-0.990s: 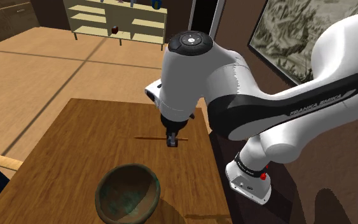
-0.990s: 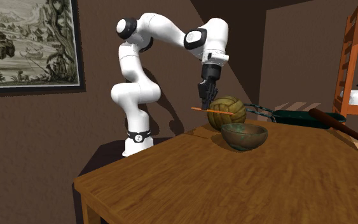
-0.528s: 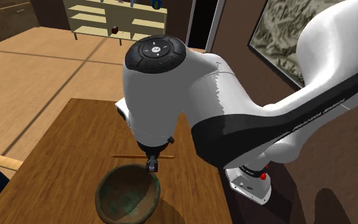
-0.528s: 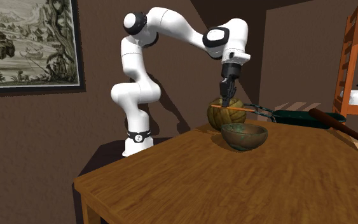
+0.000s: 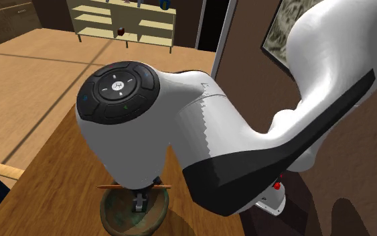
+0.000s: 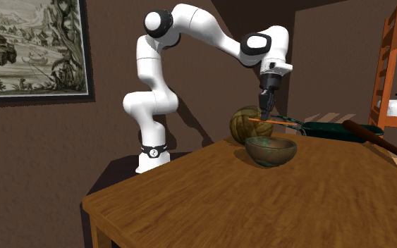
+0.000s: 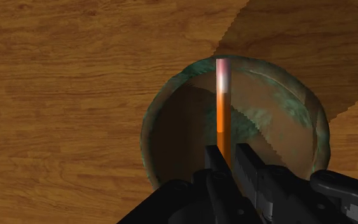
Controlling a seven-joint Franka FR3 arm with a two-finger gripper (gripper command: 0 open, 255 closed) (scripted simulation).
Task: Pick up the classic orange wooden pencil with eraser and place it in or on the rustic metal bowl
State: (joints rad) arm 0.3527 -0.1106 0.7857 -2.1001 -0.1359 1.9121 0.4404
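Wrist view: gripper [image 7: 229, 154] is clamping the pencil [image 7: 222, 105] between both fingers. The pencil is lying level over the bowl [image 7: 151, 121], its pale eraser end reaching the bowl's rim on the side away from the gripper. It is hanging in the air above the bowl, not touching it; the second exterior view is showing a gap over the rim. A second ago the pencil was beside the bowl, over bare table [image 7: 56, 89]; now it is sitting right above the bowl. Transport is looking basically done. What is probably remaining is lowering a bit and opening the fingers, so the pencil is landing inside or across the rim.
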